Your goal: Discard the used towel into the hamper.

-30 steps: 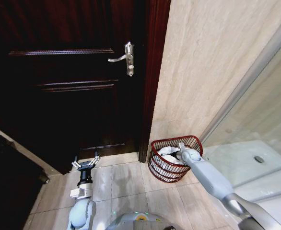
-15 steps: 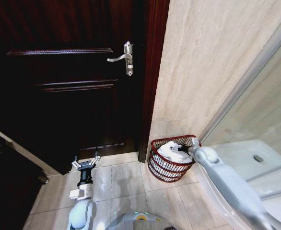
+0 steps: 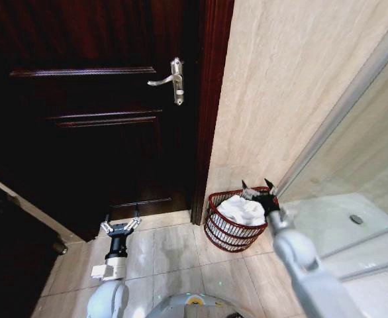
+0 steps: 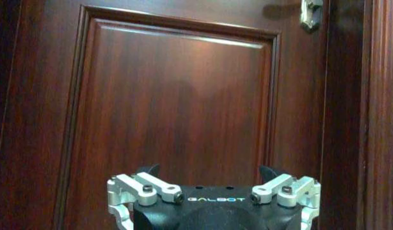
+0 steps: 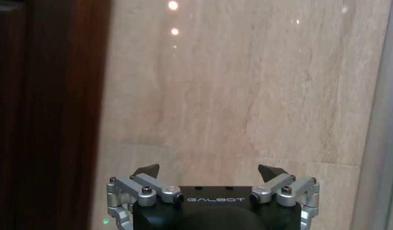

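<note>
Retreat is the step in hand, as I judge it: the towel sits in the hamper and the working arm only needs to lift straight up and back without catching cloth or rim.

On the left, the left gripper (image 3: pixel 120 225) hangs low over the pale floor tiles (image 3: pixel 174 248) in front of the dark wooden door (image 3: pixel 101 119), its fingers spread wide and holding nothing; it looks parked, well apart from the job.

Further right, the small round reddish-brown wire hamper (image 3: pixel 219 233) stands on the tiles in the corner where the door frame meets the beige stone wall (image 3: pixel 280 86). The crumpled white towel (image 3: pixel 243 209) lies inside it, heaped up to about rim height.

Just beyond, the right gripper (image 3: pixel 259 189) is above the hamper's far right rim, black fingertips splayed wide and empty, pointing up toward the wall. The towel is below and slightly left of it, no longer touching as far as I can tell. Keeping the fingers apart while it clears would avoid snagging a fold. The glass shower screen (image 3: pixel 359 146) is close on the right, so any swing that way wants care.
</note>
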You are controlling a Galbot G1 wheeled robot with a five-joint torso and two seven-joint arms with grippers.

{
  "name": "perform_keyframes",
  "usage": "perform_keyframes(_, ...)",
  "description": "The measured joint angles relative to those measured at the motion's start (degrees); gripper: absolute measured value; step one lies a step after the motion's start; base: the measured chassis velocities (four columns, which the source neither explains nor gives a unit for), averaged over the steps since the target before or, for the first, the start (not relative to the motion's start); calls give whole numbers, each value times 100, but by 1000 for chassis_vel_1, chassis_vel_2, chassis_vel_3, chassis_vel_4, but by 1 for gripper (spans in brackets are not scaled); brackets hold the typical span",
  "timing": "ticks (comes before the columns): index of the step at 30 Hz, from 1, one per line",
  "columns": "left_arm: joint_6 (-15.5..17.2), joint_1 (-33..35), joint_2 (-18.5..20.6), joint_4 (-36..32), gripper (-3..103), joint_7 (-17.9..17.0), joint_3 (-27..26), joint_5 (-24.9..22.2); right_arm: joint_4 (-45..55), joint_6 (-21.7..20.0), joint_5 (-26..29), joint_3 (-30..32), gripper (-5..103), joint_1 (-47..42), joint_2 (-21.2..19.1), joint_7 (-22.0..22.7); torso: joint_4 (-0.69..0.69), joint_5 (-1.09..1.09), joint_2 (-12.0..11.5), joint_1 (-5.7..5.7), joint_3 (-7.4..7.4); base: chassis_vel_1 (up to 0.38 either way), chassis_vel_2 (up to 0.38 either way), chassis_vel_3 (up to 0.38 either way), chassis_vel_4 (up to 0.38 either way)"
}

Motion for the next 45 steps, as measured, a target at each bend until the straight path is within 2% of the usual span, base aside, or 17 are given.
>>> perform_keyframes(2, 16, 6, 0, -24, 100, 3, 7, -22, 43, 93, -120, 10, 100, -125, 96, -37, 0, -2, 0, 0, 0, 0, 0, 0, 0)
perform_keyframes(4, 60, 21, -2, -99, 100, 38, 11, -59, 187, 382, -423, 31, 100, -580, 407, -127, 0, -1, 0, 0, 0, 0, 0, 0, 0)
perform_keyframes(7, 48, 33, -32, -122, 100, 81, -8, -60, 312, 551, -559, 110, 100, -891, 534, -190, 1, -2, 0, 0, 0, 0, 0, 0, 0)
perform_keyframes(11, 39, 61, -79, -142, 100, 74, -28, -53, 406, 593, -505, 194, 100, -1078, 490, -243, 1, -1, 0, 0, 1, 0, 0, 0, 0)
perform_keyframes(13, 86, 80, -122, -152, 100, -86, -26, -43, 415, 625, -430, 245, 100, -1115, 440, -281, 1, -1, 0, 0, 1, 0, 0, 0, 0)
perform_keyframes(16, 166, 131, -128, -195, 100, -136, -43, -45, 428, 634, -353, 270, 100, -1144, 419, -346, 1, 0, 0, 0, 1, 0, 0, 0, 0)
perform_keyframes(32, 191, 218, -117, -301, 100, -88, -119, -33, 422, 673, -62, 336, 100, -1212, 334, -419, 1, 0, 0, 1, 1, 15, 15, 15, 15)
perform_keyframes(41, 90, 219, -127, -252, 100, -80, -128, 3, 416, 762, 42, 455, 100, -1402, 295, -428, 1, -1, 0, 1, 1, 78, 77, 91, 89)
perform_keyframes(45, -56, 212, -140, -183, 100, -66, -123, 111, 418, 771, 59, 464, 100, -1427, 299, -429, 3, -2, 0, 2, 2, 125, 88, 75, 131)
